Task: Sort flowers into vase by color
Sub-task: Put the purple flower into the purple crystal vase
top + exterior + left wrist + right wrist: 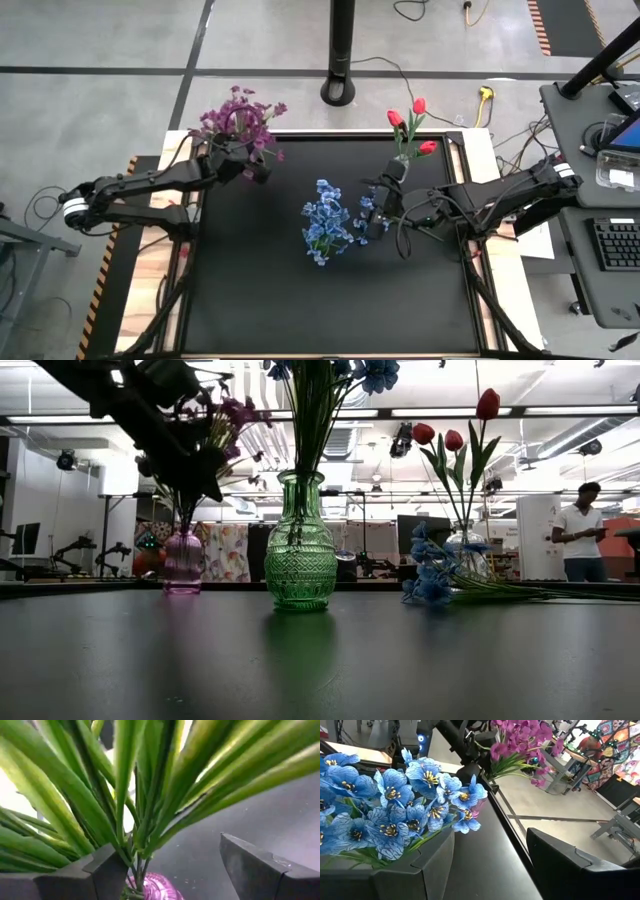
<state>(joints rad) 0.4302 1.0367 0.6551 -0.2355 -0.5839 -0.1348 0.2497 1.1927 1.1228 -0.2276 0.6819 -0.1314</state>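
Note:
Purple flowers stand in a small purple vase at the far left. My left gripper is open, one finger on each side of their green stems, just above the vase mouth. Blue flowers stand in a green vase mid-table. My right gripper hovers open beside them, with nothing between its fingers. Another blue flower lies on the table, its stem running toward the right. Red tulips stand in a clear vase at the far right. My left gripper has the purple flowers' stems close against the inner edge of one finger. I cannot tell whether they touch. The other finger stands clear of them. The stems stay upright in the vase.
The black table top is bare toward its near edge. A dark pole base stands on the floor beyond the far edge. A person stands in the room behind the table, at the right.

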